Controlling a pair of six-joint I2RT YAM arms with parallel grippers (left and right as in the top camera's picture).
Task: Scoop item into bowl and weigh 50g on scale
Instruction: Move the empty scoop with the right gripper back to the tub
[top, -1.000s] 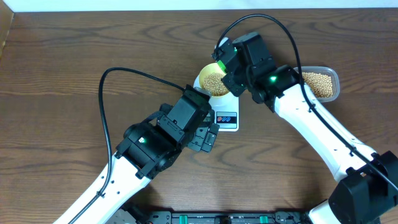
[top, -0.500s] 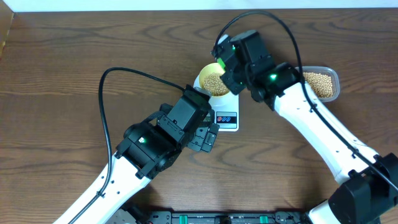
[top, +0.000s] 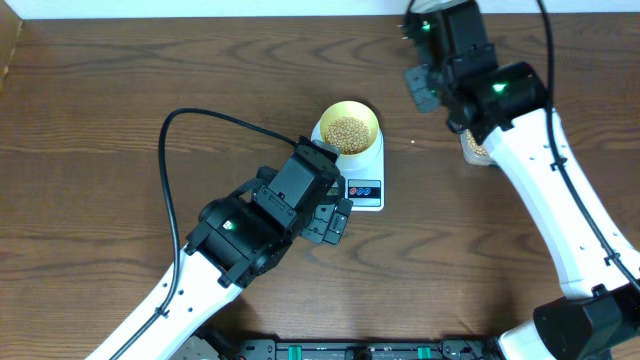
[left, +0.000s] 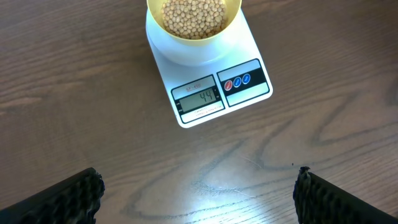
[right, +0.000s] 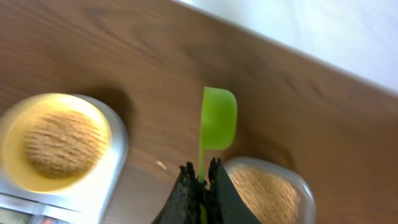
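- The right tool (right: 200, 177) is clenched on the thin handle of a green scoop (right: 217, 118). No beans show in its cup.
- The scoop hangs over bare surface (top: 100, 100), just beside the clear tub (right: 267, 193) of spare beans and well apart from the bowl (top: 372, 115).
- The left tool (left: 198, 186) is spread wide and grasps nothing, hovering in front of the scale (left: 186, 56).
- The yellow bowl sits on the scale's round platform with a mound of beans (left: 193, 15) inside. The display (left: 199, 96) seems to read 44, so I judge the fill a little short of target.
- Overshoot is the main risk: only a small top-up is needed, and a full scoop would run past fifty.
- Spills are the second risk. The handle is gripped at its end, so a loaded cup could tilt over the gap between tub and bowl. A pale speck (right: 160, 165) there may already be a stray bean.
- A knock on the bowl's rim while tipping could shift it and upset the reading.
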